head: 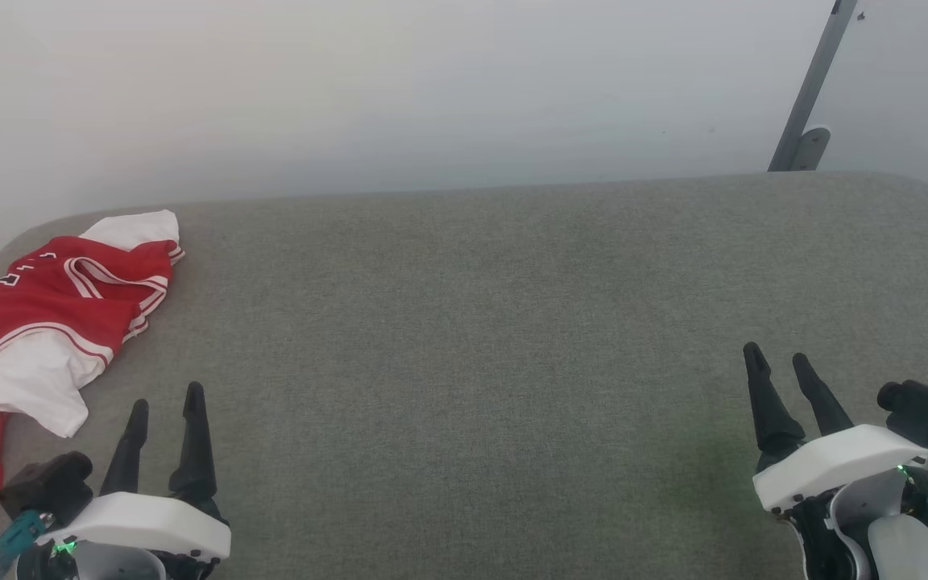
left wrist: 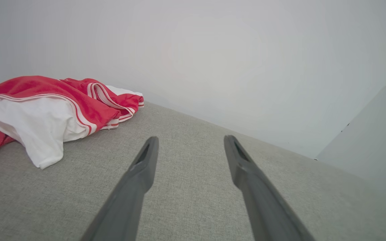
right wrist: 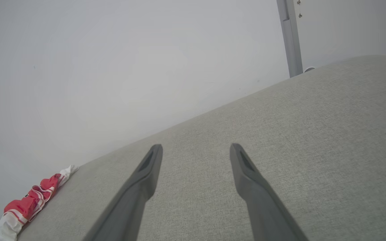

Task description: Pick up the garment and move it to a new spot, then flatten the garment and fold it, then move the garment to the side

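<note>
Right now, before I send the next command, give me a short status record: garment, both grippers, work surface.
garment: red and white jersey, crumpled in a heap at the surface's left end, not flattened or folded
left gripper: open, empty, close beside the garment, not touching it
right gripper: open, empty, at the right end, far from the garment
surface: grey fabric top
background: pale wall, grey post at upper right
</note>
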